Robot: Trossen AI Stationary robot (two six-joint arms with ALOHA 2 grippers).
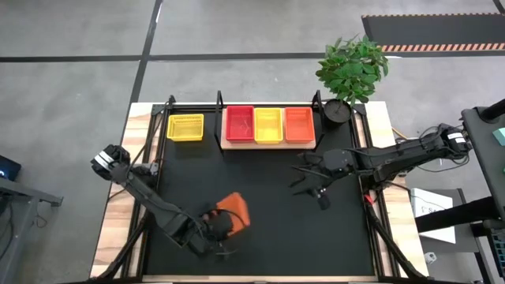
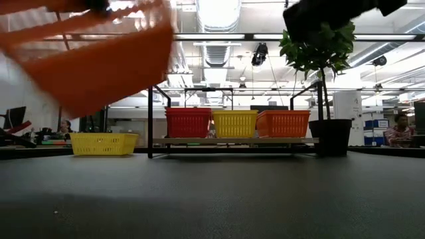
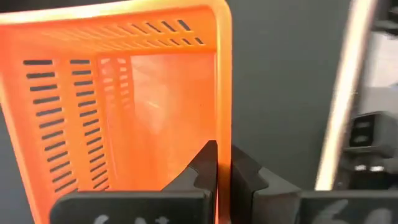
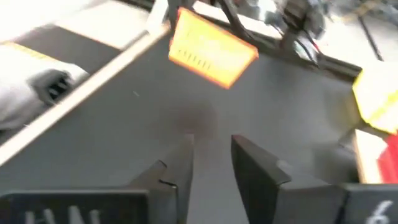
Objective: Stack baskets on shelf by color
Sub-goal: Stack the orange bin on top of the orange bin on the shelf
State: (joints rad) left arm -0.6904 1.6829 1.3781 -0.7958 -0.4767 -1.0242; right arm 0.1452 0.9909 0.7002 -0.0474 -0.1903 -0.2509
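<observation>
High view, stock at this moment:

- Left pincer point(image 1: 219, 229): near edge of the worktop point(image 1: 268, 237), left of centre; fingers clamped on one side wall of an orange basket point(image 1: 233, 210), which it holds tilted and clear of the worktop. Left wrist view confirms it: the basket wall point(image 3: 217, 93) runs between the two dark fingers point(image 3: 205, 165)
- Right pincer point(image 1: 312, 185): right of centre, over bare mat, holding nothing; right wrist view shows its fingers point(image 4: 180, 168) apart with only the worktop between them
- Shelf point(image 1: 229, 144): far side, centre; carries three stacks side by side, red basket point(image 1: 240, 124) at left, yellow basket point(image 1: 268, 125) in the middle, orange stack point(image 1: 299, 124) at right
- Loose yellow basket point(image 1: 185, 127): on the worktop just left of the shelf, far-left area
- Plant point(image 1: 352, 69): far right, just beside the shelf's right end

Governing relation: the orange stack lies far and to the right of the held basket, diagonally across the worktop, at the shelf end nearest the right arm and farthest from the left. Judged need: the held basket, now tilted, must be levelled and its long axis turned to run near-to-far like the shelved ones before it can nest. The loose yellow basket sits nearer the left arm
</observation>
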